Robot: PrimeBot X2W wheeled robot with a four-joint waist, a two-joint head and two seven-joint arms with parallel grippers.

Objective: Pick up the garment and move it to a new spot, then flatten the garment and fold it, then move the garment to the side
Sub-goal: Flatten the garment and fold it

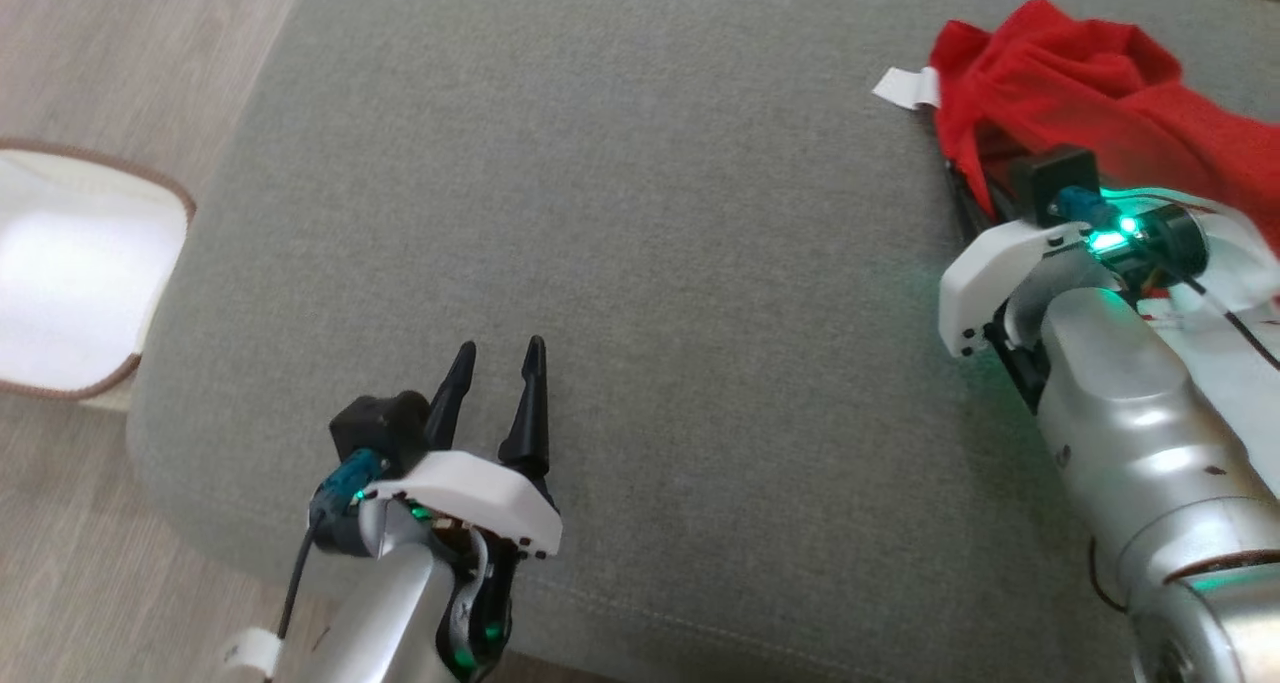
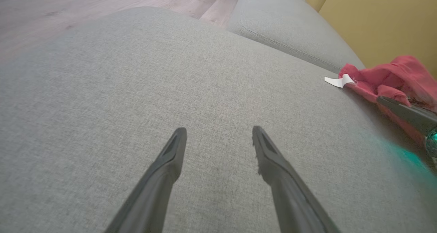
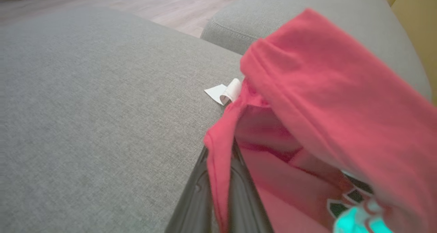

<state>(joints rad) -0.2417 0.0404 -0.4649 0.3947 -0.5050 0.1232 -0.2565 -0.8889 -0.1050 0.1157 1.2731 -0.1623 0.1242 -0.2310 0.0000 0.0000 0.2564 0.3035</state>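
My right gripper is clamped on a fold of the garment, bunched far right on the cushion. Left gripper gapes, well apart. Right wrist view shows the pinch; in the head view cloth hides it.

We see a sofa cushion of coarse matt grey cloth, a soft red cloth garment, a glossy silver forearm.

No readable text: white label, number print on garment illegible.
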